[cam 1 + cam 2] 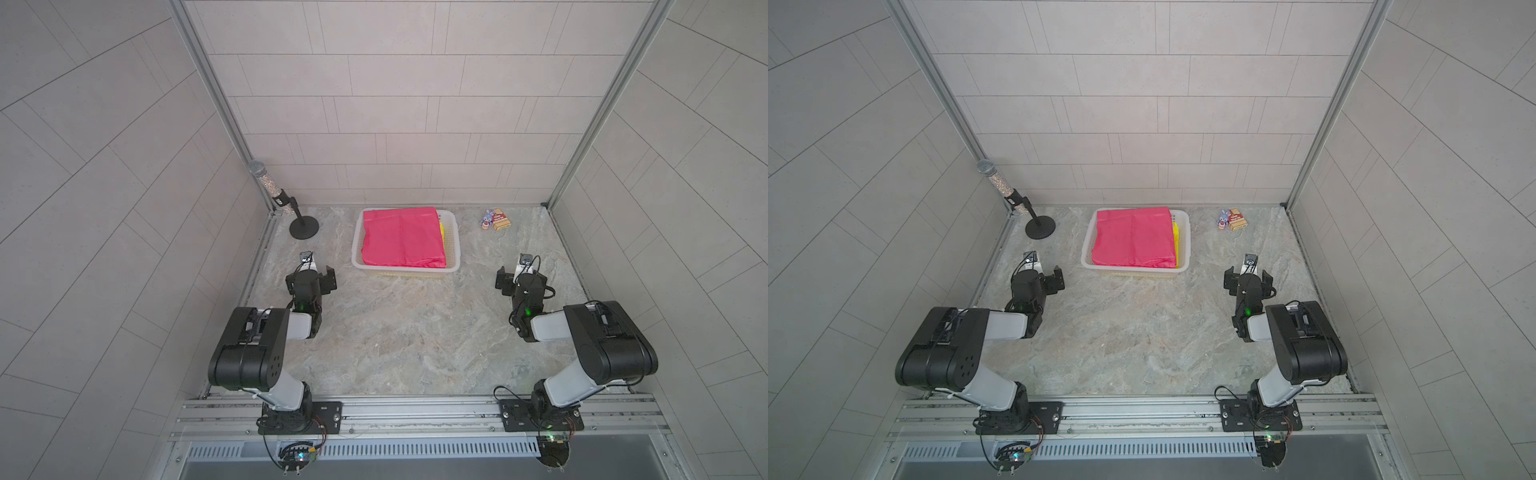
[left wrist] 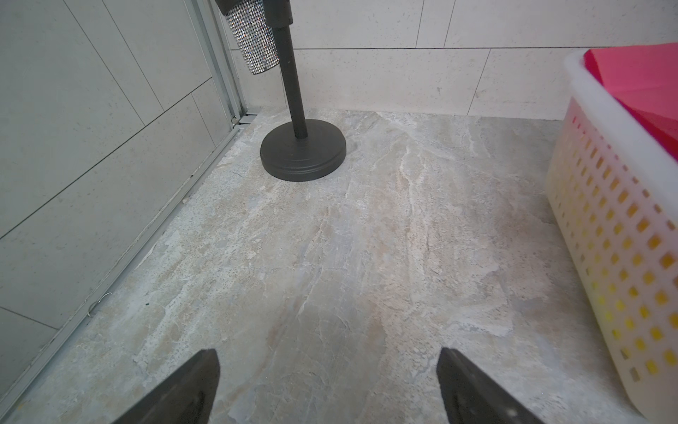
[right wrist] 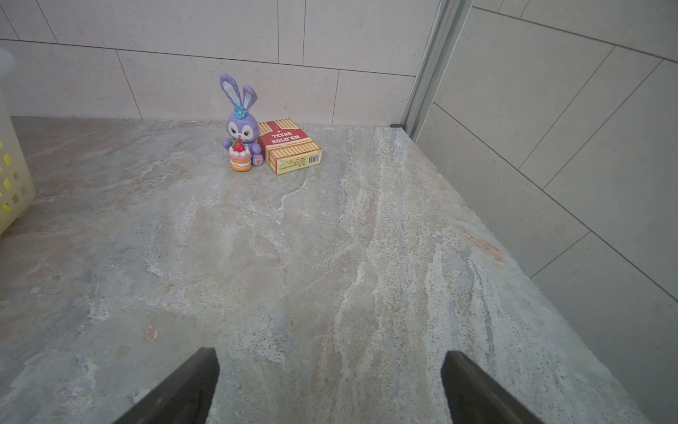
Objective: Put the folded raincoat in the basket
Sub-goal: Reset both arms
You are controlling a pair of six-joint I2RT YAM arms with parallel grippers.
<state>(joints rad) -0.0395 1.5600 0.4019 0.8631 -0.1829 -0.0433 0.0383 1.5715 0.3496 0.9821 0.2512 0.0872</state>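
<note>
- The counter (image 1: 415, 332) is a grey-beige marbled slab. Pale tiled walls (image 1: 395, 104) enclose it on three sides, with an aluminium post (image 1: 221, 104) in each far corner.
- The basket (image 1: 405, 272) stands at the far centre of the counter. The folded raincoat (image 1: 401, 237), pink, lies inside it and covers most of the opening. A yellow item (image 1: 442, 230) shows along one edge.
- The left pincer (image 2: 328, 369) and the right pincer (image 3: 329, 363) are both spread wide and empty. Each is over bare counter, one on either side of the basket.
- Both top views show a microphone (image 1: 995, 183) on its stand (image 1: 1040, 228) in the far left corner. A rabbit figurine (image 1: 1223, 219) stands just beside a card box (image 1: 1236, 220) at the far right.
- The left wrist view shows yellow through the basket's grid wall.
- The right wrist view makes the box lettering legible as "TEXAS HOLD'EM". It shows only a corner of the basket.
</note>
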